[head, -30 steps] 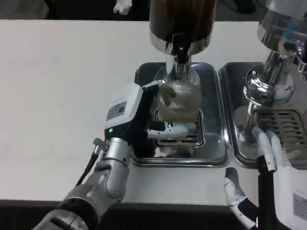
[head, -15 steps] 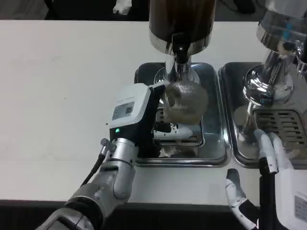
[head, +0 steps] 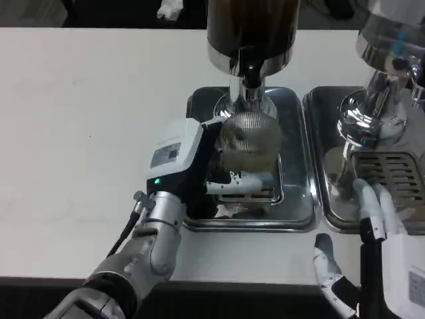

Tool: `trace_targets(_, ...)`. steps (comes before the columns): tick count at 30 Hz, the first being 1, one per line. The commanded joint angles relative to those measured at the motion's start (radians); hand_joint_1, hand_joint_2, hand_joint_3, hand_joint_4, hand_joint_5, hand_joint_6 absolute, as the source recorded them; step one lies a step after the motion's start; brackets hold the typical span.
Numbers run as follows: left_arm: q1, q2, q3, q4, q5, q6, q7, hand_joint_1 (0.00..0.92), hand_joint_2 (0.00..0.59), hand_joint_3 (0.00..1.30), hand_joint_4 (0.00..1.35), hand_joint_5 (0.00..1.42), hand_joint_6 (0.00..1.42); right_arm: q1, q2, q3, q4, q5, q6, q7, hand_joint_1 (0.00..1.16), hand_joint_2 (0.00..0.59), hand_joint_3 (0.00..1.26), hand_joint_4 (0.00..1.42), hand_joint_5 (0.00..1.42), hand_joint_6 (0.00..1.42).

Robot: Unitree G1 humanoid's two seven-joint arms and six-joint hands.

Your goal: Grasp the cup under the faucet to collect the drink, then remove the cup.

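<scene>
left hand (head: 199, 159) is wrapped around the ribbed clear cup (head: 249, 141), holding it over the drip tray (head: 297, 199) right below the dispenser faucet (head: 248, 73) to catch the drink, while the right hand (head: 372, 219) idles nearby, fingers apart, holding nothing

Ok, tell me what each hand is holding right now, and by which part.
The left hand grips the ribbed cup by its side wall, under the faucet. The right hand holds nothing; its fingers hover above the edge of the right drip tray.
</scene>
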Motion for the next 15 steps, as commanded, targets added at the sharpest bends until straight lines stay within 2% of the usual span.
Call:
trace_targets(1,-0.004,0.009,-0.012,0.009,0.008,-0.018,-0.043,0.45,0.027,0.36,0.36,0.5,0.51,-0.002,0.003,-0.005,-0.002,0.007,-0.003,-0.01,0.51,0.466,0.08,0.03,0.13,0.31)
trace_targets(4,-0.002,0.008,-0.013,0.006,0.006,-0.025,-0.036,0.398,0.026,0.31,0.31,0.47,0.48,-0.006,0.002,-0.011,0.0,0.011,-0.004,-0.009,0.51,0.466,0.08,0.03,0.13,0.31)
trace_targets(7,-0.003,0.013,-0.008,0.006,0.0,-0.032,-0.04,0.37,0.036,0.27,0.27,0.4,0.32,-0.015,-0.001,-0.019,0.003,0.02,-0.008,-0.005,0.51,0.466,0.08,0.03,0.13,0.31)
trace_targets(12,0.014,0.028,0.01,-0.003,-0.017,-0.066,-0.031,0.304,0.046,0.24,0.24,0.36,0.25,-0.034,-0.01,-0.031,0.014,0.032,-0.01,-0.004,0.51,0.466,0.08,0.03,0.13,0.31)
trace_targets(15,0.029,0.036,0.023,-0.011,-0.028,-0.094,-0.016,0.231,0.044,0.23,0.22,0.37,0.26,-0.053,-0.021,-0.043,0.022,0.035,-0.013,0.0,0.51,0.466,0.08,0.03,0.1,0.29)
